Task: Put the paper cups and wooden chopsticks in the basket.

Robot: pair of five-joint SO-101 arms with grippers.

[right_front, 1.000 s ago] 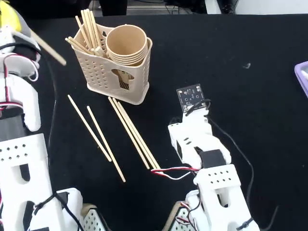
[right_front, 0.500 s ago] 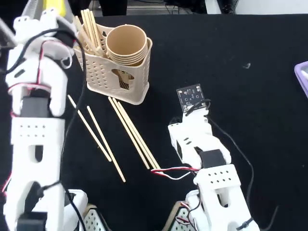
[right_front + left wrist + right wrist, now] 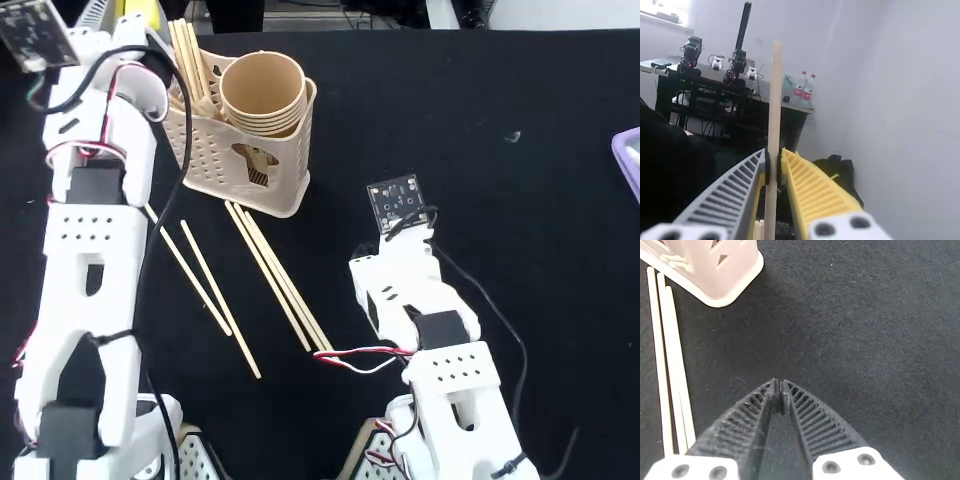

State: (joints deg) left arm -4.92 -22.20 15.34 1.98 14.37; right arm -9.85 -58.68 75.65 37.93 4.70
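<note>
The right gripper (image 3: 778, 390), nearest, hangs pinched together and empty just above the black table (image 3: 865, 315). Beyond it, 5 loose chopsticks (image 3: 280, 285) lie beside the basket (image 3: 215, 165), which holds stacked paper cups (image 3: 262, 90) and more sticks. Farthest, near the basket, the left gripper (image 3: 772, 162) clamps 1 chopstick (image 3: 775, 90).

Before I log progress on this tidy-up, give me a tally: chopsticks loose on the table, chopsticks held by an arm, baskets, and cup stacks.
Chopsticks loose on the table: 5
Chopstick between the left arm's fingers: 1
Basket: 1
Stack of paper cups: 1
Total: 8
</note>
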